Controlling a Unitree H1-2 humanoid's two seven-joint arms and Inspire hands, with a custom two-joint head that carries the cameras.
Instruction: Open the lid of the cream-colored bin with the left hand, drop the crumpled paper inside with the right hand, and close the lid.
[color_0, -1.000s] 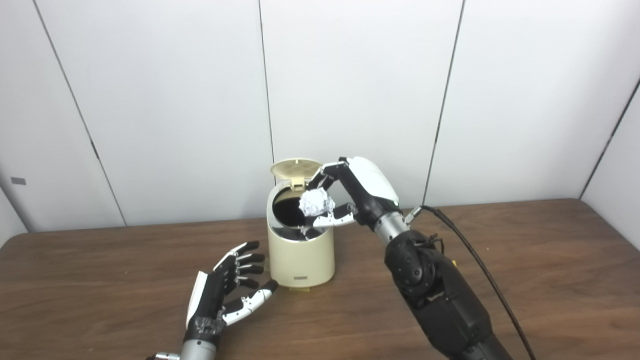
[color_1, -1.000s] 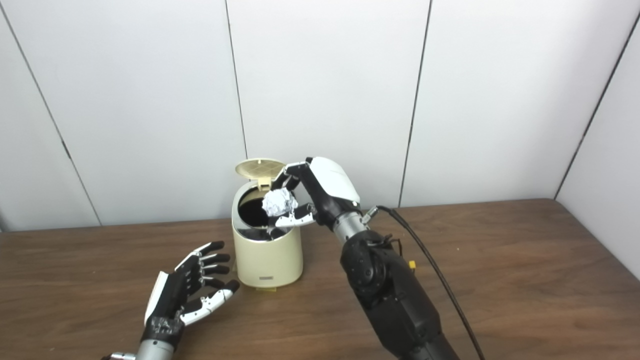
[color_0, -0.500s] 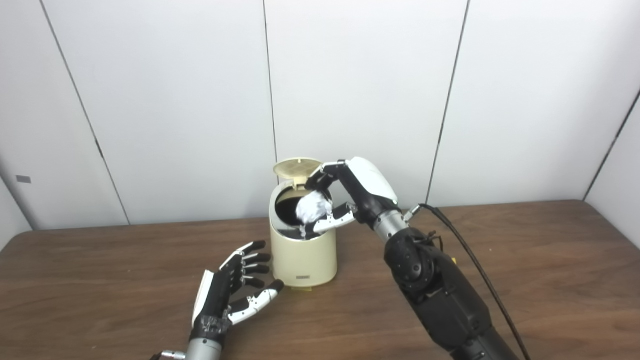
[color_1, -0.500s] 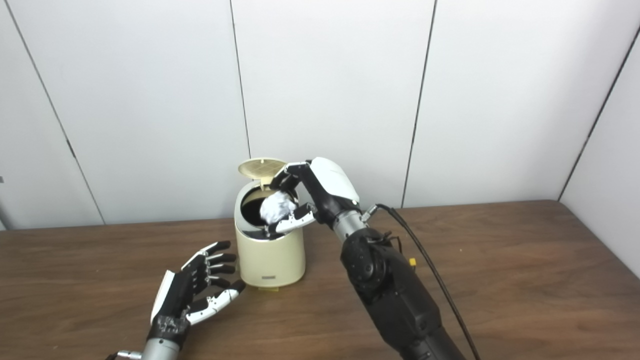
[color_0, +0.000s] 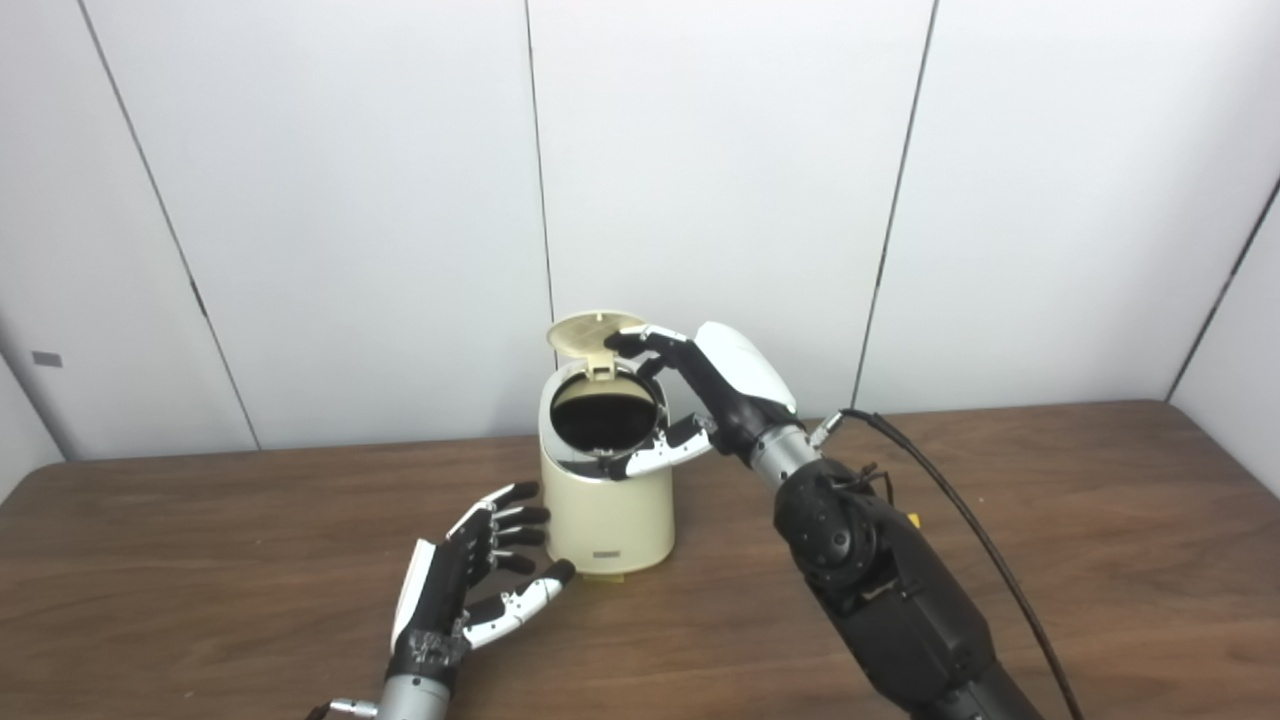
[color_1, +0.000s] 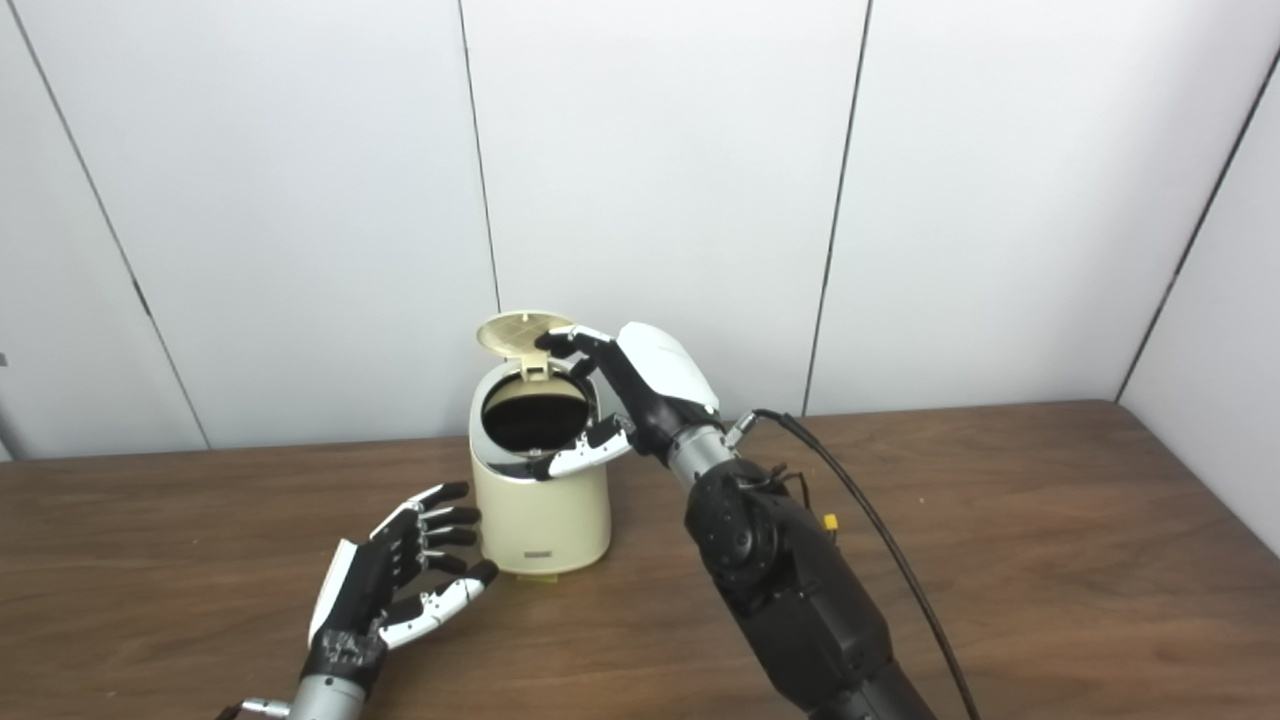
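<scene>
Over the cream-colored bin (color_0: 605, 500), whose lid (color_0: 585, 333) stands raised, the right hand (color_0: 700, 395) spreads empty fingers (color_0: 640, 342), while the left hand (color_0: 470, 575) waits beside it, fingers apart.

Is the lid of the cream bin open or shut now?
Open: the lid stands raised behind the bin, whose dark round mouth is uncovered.

A cream-colored bin (color_0: 606, 505) has a dark, near-black opening ringed by a shiny silver rim. Its raised lid (color_0: 588, 332) is the same cream, with a faint grid pattern on the underside. The table (color_0: 1100, 520) is dark brown wood grain. The left hand (color_0: 470, 580) is black with a white back and a white thumb. The right hand (color_0: 715, 390) is black with a glossy white back and a white thumb, on a black arm (color_0: 880, 590) with a silver wrist. A black cable (color_0: 960, 530) runs beside it. The wall (color_0: 720, 180) is white panels with thin dark seams.
</scene>
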